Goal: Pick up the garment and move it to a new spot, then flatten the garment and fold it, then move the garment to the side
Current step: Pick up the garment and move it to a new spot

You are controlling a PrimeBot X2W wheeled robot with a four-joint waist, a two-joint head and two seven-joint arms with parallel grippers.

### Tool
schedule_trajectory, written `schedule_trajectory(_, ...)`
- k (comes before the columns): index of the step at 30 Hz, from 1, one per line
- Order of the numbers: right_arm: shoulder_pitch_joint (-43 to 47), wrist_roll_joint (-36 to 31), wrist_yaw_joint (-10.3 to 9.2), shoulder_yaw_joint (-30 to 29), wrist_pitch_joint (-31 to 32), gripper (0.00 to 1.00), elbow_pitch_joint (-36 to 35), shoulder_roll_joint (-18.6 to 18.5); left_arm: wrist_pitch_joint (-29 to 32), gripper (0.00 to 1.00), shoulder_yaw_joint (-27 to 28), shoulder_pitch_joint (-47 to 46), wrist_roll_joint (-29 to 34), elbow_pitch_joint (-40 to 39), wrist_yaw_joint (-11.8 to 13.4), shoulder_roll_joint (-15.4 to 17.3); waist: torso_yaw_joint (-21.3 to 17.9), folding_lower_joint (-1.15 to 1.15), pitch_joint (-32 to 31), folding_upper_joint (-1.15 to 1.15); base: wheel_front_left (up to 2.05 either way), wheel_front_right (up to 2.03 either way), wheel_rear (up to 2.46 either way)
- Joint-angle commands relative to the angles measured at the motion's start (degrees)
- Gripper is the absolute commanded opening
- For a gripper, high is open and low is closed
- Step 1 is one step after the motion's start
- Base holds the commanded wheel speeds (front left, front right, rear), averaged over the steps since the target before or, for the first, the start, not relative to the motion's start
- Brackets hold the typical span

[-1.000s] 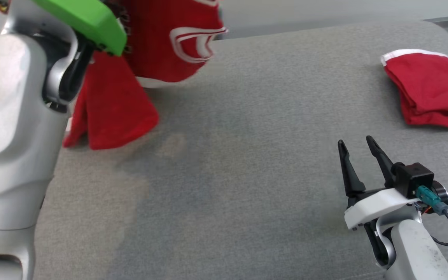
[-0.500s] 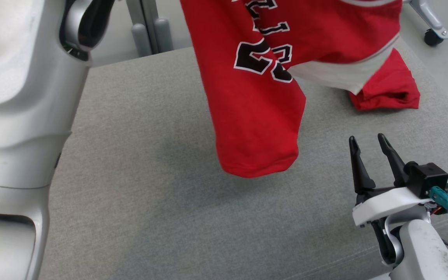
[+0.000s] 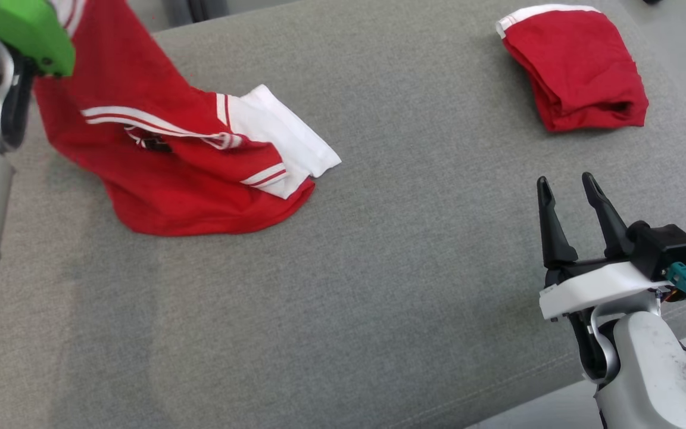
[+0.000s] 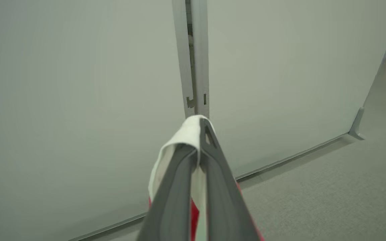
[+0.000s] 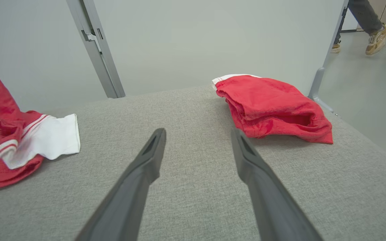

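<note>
Left end effector [image 4: 199, 124], clamped on the white hem of a red jersey [image 3: 188, 179] half-draped on the grey counter's [image 3: 379, 298] left side, should probably lower while drawing away, spreading the cloth flat; right end effector [image 3: 566, 187] hovers empty, fingers apart.

Our left gripper [image 4: 200, 134] hangs high at the far left, closed on an edge of the red-and-white sports jersey [image 3: 170, 190], whose lower part lies heaped on the left of the grey fabric-covered table [image 3: 379, 268]. A folded red cloth bundle [image 3: 575, 71] lies at the table's far right, well apart from the jersey. Our right gripper [image 3: 564, 182], fingers spread, sits at the near right edge, in front of that bundle. A pale partition wall [image 5: 196, 43] stands behind the table.
</note>
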Motion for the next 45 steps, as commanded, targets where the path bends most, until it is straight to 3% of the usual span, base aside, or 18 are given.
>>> schedule_trajectory(1, -0.8, 0.5, -0.08, 0.2, -0.2, 1.00, -0.3, -0.2, -0.8, 0.00, 0.5, 1.3, 0.0, 1.4, 0.5, 1.4, -1.1, 0.00, 3.4, 0.00, 0.00, 0.00, 0.00)
schedule_trajectory(8, -1.9, 0.1, -0.08, 0.6, -0.3, 1.00, -0.5, -0.2, -2.9, 0.00, 1.9, 4.5, -1.3, 6.5, 0.7, 4.2, -0.1, 0.00, 6.0, 0.00, 0.00, 0.00, 0.00)
schedule_trajectory(11, -2.3, -0.1, -0.08, 0.7, -0.3, 1.00, -0.4, -0.2, -3.6, 0.71, 1.3, 6.0, -1.6, 7.1, 0.0, 4.0, 0.8, 0.00, 6.2, 0.00, 0.00, 0.00, 0.00)
schedule_trajectory(12, -2.5, -0.2, -0.08, 0.8, -0.3, 1.00, -0.4, -0.2, -3.8, 1.00, 1.0, 6.3, -1.6, 7.1, -0.2, 3.8, 1.1, 0.00, 6.1, 0.00, 0.00, 0.00, 0.00)
schedule_trajectory(20, -2.9, -1.9, -0.08, 1.1, -0.3, 1.00, -0.6, -0.2, -7.4, 1.00, 0.5, 9.1, -2.8, 5.3, -1.1, 3.0, 3.3, 0.00, 3.8, 0.00, 0.00, 0.00, 0.00)
schedule_trajectory(26, -1.8, -3.6, -0.09, 0.4, -0.3, 1.00, -0.4, -0.2, -9.9, 1.00, 0.6, 14.8, -3.6, -0.9, -1.4, 1.7, 5.5, 0.00, -0.2, 0.00, 0.00, 0.00, 0.00)
schedule_trajectory(37, 1.6, -5.6, -0.09, -0.8, -0.3, 1.00, 0.3, -0.2, -10.3, 1.00, 4.9, 32.2, -2.7, -12.4, 1.7, -2.3, 9.0, 0.00, -8.0, 0.00, 0.00, 0.00, 0.00)
schedule_trajectory(45, 5.5, -5.2, -0.09, -0.4, -0.3, 1.00, 0.9, -0.2, -10.3, 1.00, 10.8, 45.8, -0.9, -18.2, 2.4, -6.7, 10.6, 0.00, -12.1, 0.00, 0.00, 0.00, 0.00)
